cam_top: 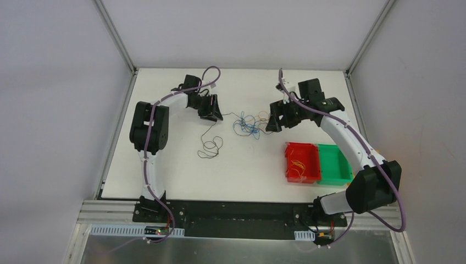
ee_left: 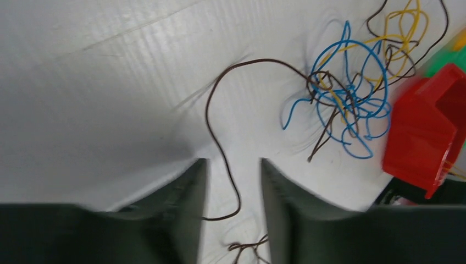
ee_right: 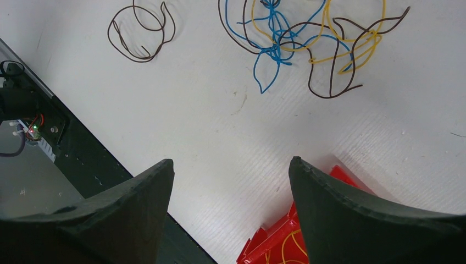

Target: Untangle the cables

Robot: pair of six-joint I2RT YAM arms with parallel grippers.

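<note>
A tangle of thin blue, yellow and black cables (cam_top: 250, 124) lies mid-table between my two grippers. It also shows in the left wrist view (ee_left: 346, 93) and the right wrist view (ee_right: 297, 38). One black cable (ee_left: 220, 137) runs out of the tangle and passes on the table between the fingers of my left gripper (ee_left: 233, 160), whose jaws stand apart around it without touching it. That cable ends in a loose loop (cam_top: 210, 146) nearer the front, which also shows in the right wrist view (ee_right: 140, 33). My left gripper (cam_top: 211, 110) is left of the tangle. My right gripper (cam_top: 277, 118) is right of it, open wide and empty (ee_right: 231, 160).
A red bin (cam_top: 301, 162) holding a yellow cable (cam_top: 298, 165) and a green bin (cam_top: 334, 164) stand side by side at the front right. The red bin's edge lies in front of my right gripper (ee_right: 275, 245). The table's front edge and black rail (ee_right: 82, 159) are near.
</note>
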